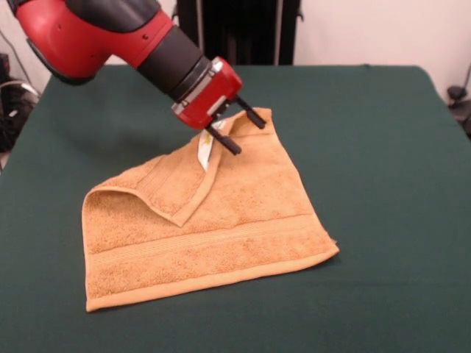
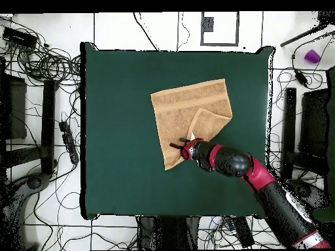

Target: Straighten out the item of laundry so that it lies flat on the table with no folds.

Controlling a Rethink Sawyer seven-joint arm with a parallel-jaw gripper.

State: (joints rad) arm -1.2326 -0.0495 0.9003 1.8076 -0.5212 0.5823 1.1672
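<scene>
While it's mid-unfold: one corner flap is folded over
towel [image 1: 221, 228]: on the green desk [image 1: 383, 147], middle
claw [image 1: 234, 131]: spread, straddling the raised corner near the white label [image 1: 205, 151]
next: probably pinch, drag flap outward

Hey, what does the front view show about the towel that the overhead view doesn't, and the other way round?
Only the front view shows the towel rising off the table toward the pincer, with a white label hanging at the raised edge.

Only the overhead view shows the whole table outline, the cables on the floor around it, and the towel's place right of the table's centre.

Both show one corner folded over the towel and the pincer at the towel's edge.
</scene>
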